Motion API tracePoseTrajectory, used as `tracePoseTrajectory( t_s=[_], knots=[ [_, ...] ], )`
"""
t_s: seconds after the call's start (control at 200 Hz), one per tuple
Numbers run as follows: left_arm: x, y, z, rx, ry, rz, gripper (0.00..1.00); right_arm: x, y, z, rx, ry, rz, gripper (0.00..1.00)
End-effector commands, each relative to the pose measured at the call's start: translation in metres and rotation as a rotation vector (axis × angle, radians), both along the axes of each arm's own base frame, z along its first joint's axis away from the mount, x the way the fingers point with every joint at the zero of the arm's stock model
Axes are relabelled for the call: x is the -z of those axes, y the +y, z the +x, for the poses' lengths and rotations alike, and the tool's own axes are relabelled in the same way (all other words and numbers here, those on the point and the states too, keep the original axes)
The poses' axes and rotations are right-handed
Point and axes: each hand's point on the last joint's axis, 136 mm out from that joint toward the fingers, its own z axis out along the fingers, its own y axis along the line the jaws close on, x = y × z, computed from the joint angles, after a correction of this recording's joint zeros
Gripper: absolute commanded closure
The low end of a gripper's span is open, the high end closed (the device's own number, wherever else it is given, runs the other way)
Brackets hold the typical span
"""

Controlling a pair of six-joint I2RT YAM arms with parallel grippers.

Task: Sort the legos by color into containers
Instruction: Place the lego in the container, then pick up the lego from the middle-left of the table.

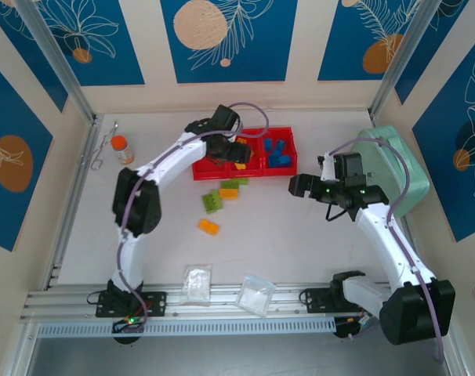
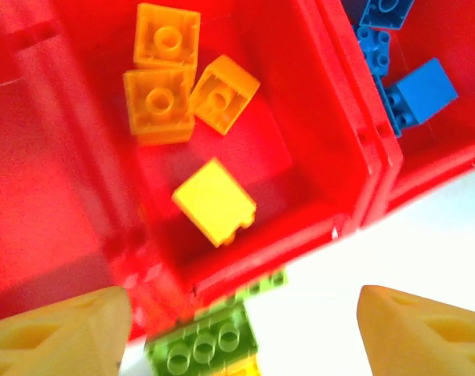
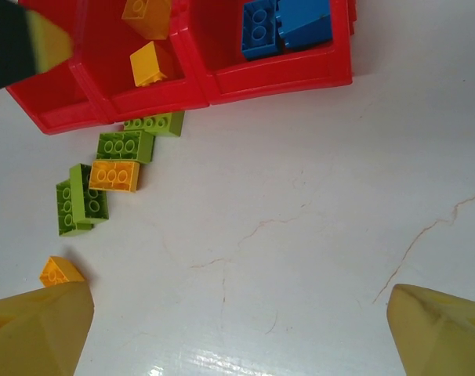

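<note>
Tabletop (image 1: 300, 251) is carrying the whole job, with a mint-green case (image 1: 394, 168) sitting off to the right and taking no part. The red tray (image 1: 281, 171) is lying toward the far side, its three compartments running in a row. The left gripper (image 2: 241, 301) is hovering over the tray's near rim with its fingers spread wide and nothing between them. The right gripper (image 3: 237, 313) is hanging over bare table between tray and case, likewise spread and carrying nothing. The right compartment (image 2: 445, 160) is holding the blue legos (image 2: 422, 94), and the middle compartment (image 2: 261, 157) is holding four yellow-orange legos (image 2: 159, 102), so those two colours are looking largely dealt with. The left compartment (image 2: 57, 196) is showing no bricks in the part that can be seen, so green is, by my judgement, not yet begun. Several lime green legos (image 3: 125, 145) are lying on the table just in front of the tray with a mixed-in yellow-orange lego (image 3: 114, 175) among them, and an outlying yellow-orange lego (image 3: 61, 272) is sitting farther toward the near edge. Roughly half the work is looking done.
</note>
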Motion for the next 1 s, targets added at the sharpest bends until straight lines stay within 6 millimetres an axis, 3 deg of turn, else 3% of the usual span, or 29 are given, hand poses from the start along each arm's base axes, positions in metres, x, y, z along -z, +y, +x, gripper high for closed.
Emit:
tracePoseTrajectory(
  t_s=[0.0, 0.135, 0.255, 0.455, 0.645, 0.99],
  knots=[
    [-0.035, 0.029, -0.028, -0.003, -0.099, 0.034, 0.16, -0.001, 0.005, -0.008, -0.014, 0.034, 0.03, 0.01],
    [-0.008, 0.063, -0.081, -0.006, -0.027, 0.1, 0.0, 0.001, 0.008, -0.007, -0.024, 0.059, 0.02, 0.01],
    [0.029, 0.089, -0.129, -0.007, 0.082, 0.162, 0.01, 0.002, 0.011, -0.005, -0.03, 0.068, 0.018, 0.01],
    [0.076, 0.09, -0.181, 0.095, 0.201, 0.196, 0.01, 0.008, 0.016, 0.0, -0.043, 0.099, 0.021, 0.01],
    [0.111, 0.091, -0.195, 0.12, 0.277, 0.25, 0.03, 0.009, 0.028, -0.002, -0.088, 0.104, 0.024, 0.01],
    [0.136, 0.074, -0.195, 0.184, 0.317, 0.23, 0.14, 0.01, 0.031, -0.005, -0.114, 0.113, -0.007, 0.01]
  ],
)
